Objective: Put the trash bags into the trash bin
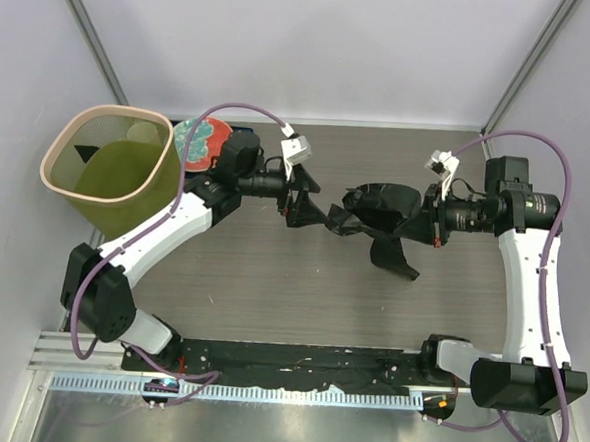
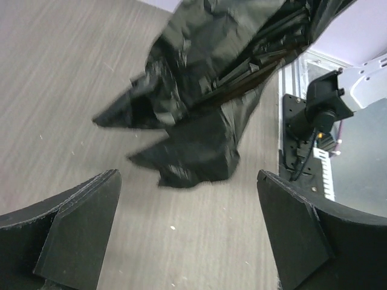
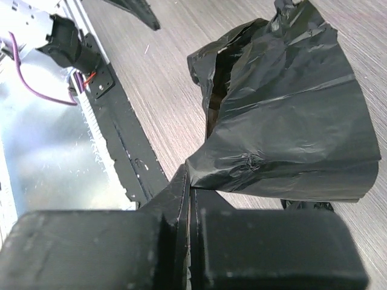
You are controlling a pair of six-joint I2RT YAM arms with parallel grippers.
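The black trash bag point(image 1: 379, 208) is held crumpled above the middle of the table, with a loose flap hanging toward the front point(image 1: 394, 257). My right gripper point(image 1: 416, 225) is shut on the bag's right edge. In the right wrist view the jaws point(image 3: 192, 181) pinch the film and the bag point(image 3: 290, 121) fans out beyond them. My left gripper point(image 1: 302, 208) is open and empty just left of the bag. In the left wrist view its fingers point(image 2: 78, 223) stand wide apart over bare table, with the bag point(image 2: 211, 78) ahead of them. The trash bin point(image 1: 52, 179) stands at the far left, upright.
A round red-and-teal plate point(image 1: 202, 140) lies beside the bin, behind my left arm. The black base rail point(image 1: 296, 363) runs along the near table edge and also shows in the right wrist view point(image 3: 130, 151). Walls close in the table at the back and sides.
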